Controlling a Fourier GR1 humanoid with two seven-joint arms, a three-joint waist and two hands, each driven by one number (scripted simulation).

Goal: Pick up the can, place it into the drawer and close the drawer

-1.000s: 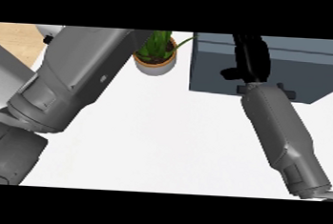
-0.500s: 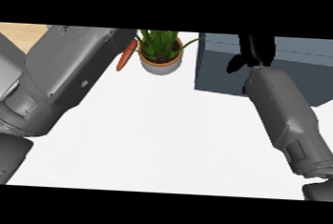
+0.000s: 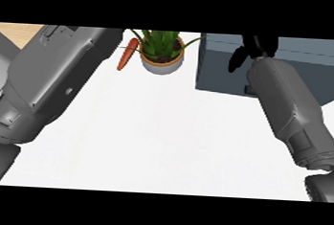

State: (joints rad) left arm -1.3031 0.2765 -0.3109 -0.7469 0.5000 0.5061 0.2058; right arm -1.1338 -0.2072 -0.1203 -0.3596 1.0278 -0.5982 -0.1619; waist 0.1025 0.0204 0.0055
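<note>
Right hand (image 3: 254, 47) over grey drawer (image 3: 222, 69), fingers' state unclear; potted plant (image 3: 161, 54) and carrot (image 3: 127, 54) beside it.

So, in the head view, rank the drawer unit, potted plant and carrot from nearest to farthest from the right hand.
1. Drawer unit: directly under the right hand, at upper right.
2. Potted plant: left of the unit, top centre.
3. Carrot: just left of the plant, farthest.
</note>
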